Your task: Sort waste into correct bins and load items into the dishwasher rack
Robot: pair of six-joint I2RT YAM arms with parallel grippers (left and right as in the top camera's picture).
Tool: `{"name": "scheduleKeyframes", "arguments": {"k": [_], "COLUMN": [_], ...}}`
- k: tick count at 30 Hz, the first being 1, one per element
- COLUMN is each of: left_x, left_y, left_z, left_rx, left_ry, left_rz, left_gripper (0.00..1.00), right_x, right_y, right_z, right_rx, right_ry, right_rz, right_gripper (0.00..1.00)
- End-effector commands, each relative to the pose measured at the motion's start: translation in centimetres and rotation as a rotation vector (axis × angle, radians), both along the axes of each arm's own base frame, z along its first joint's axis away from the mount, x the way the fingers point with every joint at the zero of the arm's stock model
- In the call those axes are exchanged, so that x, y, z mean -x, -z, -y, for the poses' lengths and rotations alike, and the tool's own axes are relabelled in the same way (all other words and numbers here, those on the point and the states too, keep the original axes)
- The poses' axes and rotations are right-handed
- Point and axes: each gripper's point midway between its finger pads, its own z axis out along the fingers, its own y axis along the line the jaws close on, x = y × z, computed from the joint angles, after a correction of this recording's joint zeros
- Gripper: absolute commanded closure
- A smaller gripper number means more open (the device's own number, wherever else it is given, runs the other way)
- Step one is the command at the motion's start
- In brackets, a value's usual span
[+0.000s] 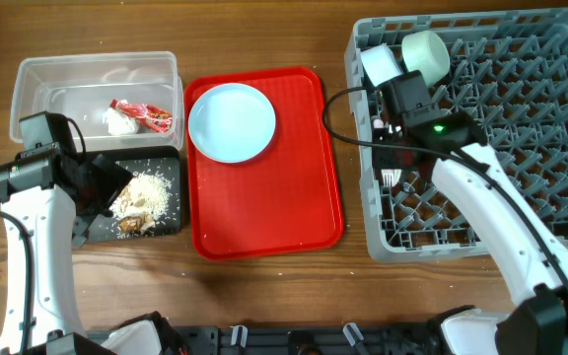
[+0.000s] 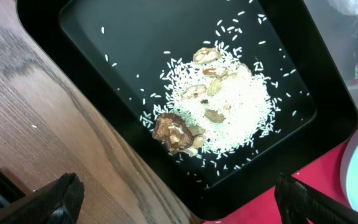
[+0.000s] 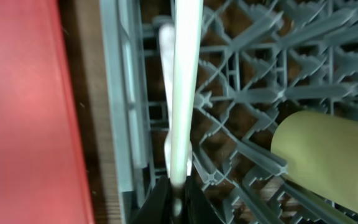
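My right gripper is shut on a thin white utensil handle and holds it over the left side of the grey dishwasher rack. A yellow cup lies in the rack beside it. A white fork stands in the rack. The pale-blue plate sits on the red tray. My left gripper is open and empty over the near corner of the black tray, which holds food scraps. The clear tub holds the red-and-white wrapper and a white wad.
The flat red tray lies between the bins and the rack, its left edge touching the black tray. Bare wooden table shows in front of the bins. A white utensil handle lies in the rack behind the held utensil.
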Motion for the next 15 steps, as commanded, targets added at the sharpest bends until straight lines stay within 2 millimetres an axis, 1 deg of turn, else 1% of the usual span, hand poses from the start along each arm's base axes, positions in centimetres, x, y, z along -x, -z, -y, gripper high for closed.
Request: {"name": "scheduleKeyframes", "arguments": {"k": [1,3,7,9,10,11,12,13,14,15], "left_x": [0.1,0.1,0.1,0.1,0.1,0.0,0.0,0.0,0.0,0.0], "left_y": [-0.4,-0.4,-0.4,-0.4,-0.4,-0.4,-0.4,-0.4,-0.4,-0.4], "left_z": [-0.3,-0.3,-0.3,-0.3,-0.3,-0.3,-0.3,-0.3,-0.3,-0.3], "left_rx": [-0.013,-0.013,-0.013,-0.013,-0.014,-0.014,-0.014,-0.014,-0.014,-0.014], "left_ry": [-0.006,-0.006,-0.006,-0.006,-0.006,-0.006,-0.006,-0.005,-0.006,-0.005], "left_rz": [0.010,0.010,0.010,0.010,0.012,0.014,0.014,0.014,0.014,0.014], "left_gripper": [0.00,0.00,0.00,0.00,0.00,0.00,0.00,0.00,0.00,0.00], "right_x": [0.5,0.4,0.2,-0.5,-1.6,-2.9,-4.6,-5.2,-5.7,-6.6], "right_y": [2.1,2.1,2.0,0.9,-1.1,-3.2,-6.6,-8.1,-9.5,-10.1], "right_z": [0.0,0.0,-0.1,-0.6,-1.8,-3.8,-7.6,-10.0,-12.3,-14.1], "right_rx": [0.024,0.024,0.017,-0.006,-0.068,-0.165,-0.354,-0.462,-0.546,-0.577], "right_ry": [-0.027,-0.029,-0.030,-0.034,-0.052,-0.086,-0.176,-0.247,-0.314,-0.323], "right_rz": [-0.063,-0.061,-0.052,-0.018,0.033,0.094,0.184,0.231,0.280,0.329], "right_gripper": [0.71,0.67,0.67,0.66,0.64,0.59,0.57,0.53,0.53,0.53]}}
